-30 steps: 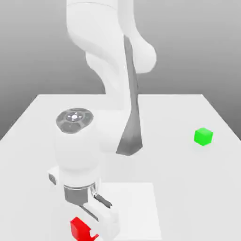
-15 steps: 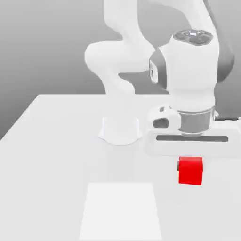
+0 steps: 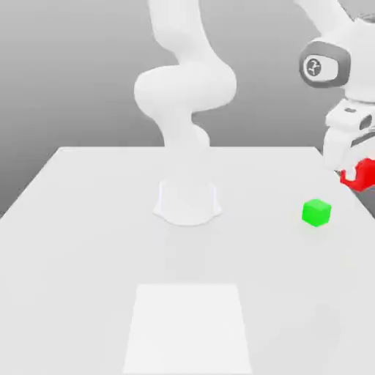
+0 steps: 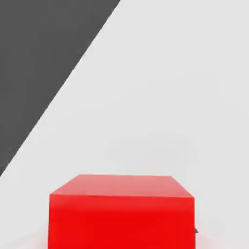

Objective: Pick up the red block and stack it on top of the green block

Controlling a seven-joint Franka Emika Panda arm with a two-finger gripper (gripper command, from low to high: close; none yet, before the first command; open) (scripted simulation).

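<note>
Exterior view: over the last second the arm has swept from the near edge of the counter (image 3: 88,242), where the pincer was closed on the red block down at the surface, across to the exterior view's right. Half a second ago the block hung over the middle right of the counter; now the pincer (image 3: 357,170) sits high at the far right, with the red block (image 3: 360,174) clenched in it and clear of the surface. The green block (image 3: 316,212) has not shifted; it rests on the counter, below the red block and toward the exterior view's left of it, the two near each other but apart. Judged from this, the pick and lift are done and the carry has run slightly beyond the green block, so the stack is not yet made; the arm likely needs to come back over the green block before lowering.

Hand view: the red block (image 4: 121,211) sits close under the camera, its top face level and square to the view, consistent with a firm grasp. Beyond it lies bare counter (image 4: 170,97), with the counter's edge running diagonally against the dark background. I would judge the red block is not yet lined up over the green block.
</note>
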